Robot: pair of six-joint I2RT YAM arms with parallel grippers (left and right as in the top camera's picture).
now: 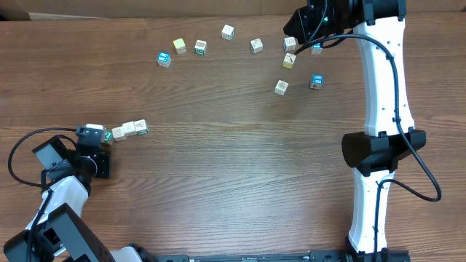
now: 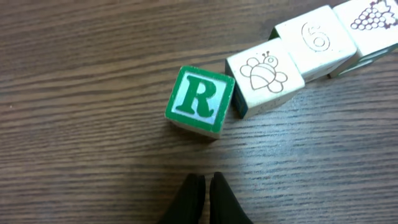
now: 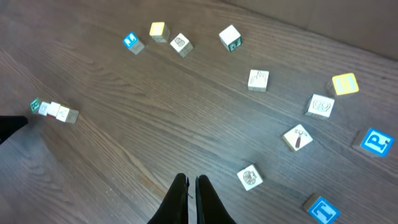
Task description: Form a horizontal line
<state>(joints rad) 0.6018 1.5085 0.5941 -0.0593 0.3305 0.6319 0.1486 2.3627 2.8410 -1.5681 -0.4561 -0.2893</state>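
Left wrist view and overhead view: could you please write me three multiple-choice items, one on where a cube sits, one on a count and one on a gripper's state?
1. Where is the green R cube in the row?
A. at its end, beside the bee cube
B. in its middle
C. far from it

2. How many cubes make up the row?
A. two
B. four
C. six

3. How is the left gripper?
A. shut on the R cube
B. open around it
C. shut, holding nothing

Key:
1 A: nothing lies beyond the R.
2 B: R, bee, 6 cube and grapes cube.
3 C: its fingertips meet short of the cube.
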